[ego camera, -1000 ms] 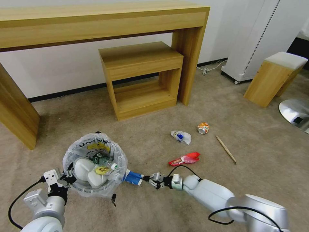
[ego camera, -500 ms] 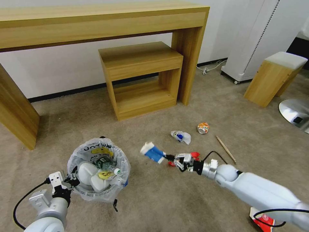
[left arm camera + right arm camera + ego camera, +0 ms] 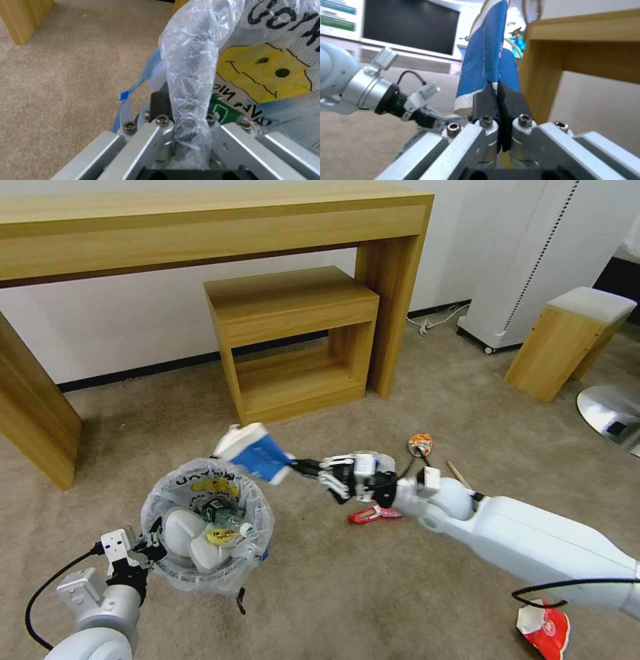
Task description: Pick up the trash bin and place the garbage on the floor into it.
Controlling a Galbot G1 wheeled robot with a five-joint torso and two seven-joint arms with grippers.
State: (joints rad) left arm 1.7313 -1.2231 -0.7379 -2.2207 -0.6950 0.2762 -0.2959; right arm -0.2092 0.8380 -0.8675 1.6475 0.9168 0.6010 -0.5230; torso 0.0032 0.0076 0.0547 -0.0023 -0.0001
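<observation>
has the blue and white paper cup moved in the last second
Yes. The paper cup, pinched in the right gripper, has risen from the floor beside the trash bin to above its far rim, toward the small wooden shelf unit.

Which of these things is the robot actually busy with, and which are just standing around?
In the job:
trash bin, gripped at the rim by the left gripper
blue-white paper cup, pinched in the right gripper
orange can, red wrapper, wooden stick on the floor

Just there:
wooden desk
small shelf unit
stool
</observation>
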